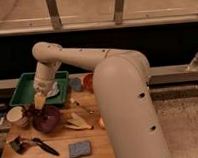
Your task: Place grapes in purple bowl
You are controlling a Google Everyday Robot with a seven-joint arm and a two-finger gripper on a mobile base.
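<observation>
The arm reaches across to the left side of the wooden counter [93, 139], and its gripper [39, 100] hangs just above the far-left rim of the purple bowl [46, 119], which sits near the counter's left edge, about midway between the back and front edges. The tool is shut, but whether it has anything in its grasp cannot be told from this view. A small dark lump at the bowl's far-left rim, right under the gripper, may be the grapes [30, 112], though it blends with the bowl and I cannot say whether it lies inside, on the rim, or just beside it. So the step in hand looks like the delivery itself: the tool is over the target. If the bunch is in its grasp, the next move calls for centring a little more over the bowl's hollow and letting go low, so the berries do not bounce onto the rim; afterwards, a straight lift clear. Around it stand a cream cup [16, 116] toward the left edge, a green tray [23, 87] at the back left corner, an orange bowl [87, 82] at the back edge, a banana peel [79, 123] mid-counter, a blue sponge [79, 148] and a black brush [36, 144] along the front edge.
</observation>
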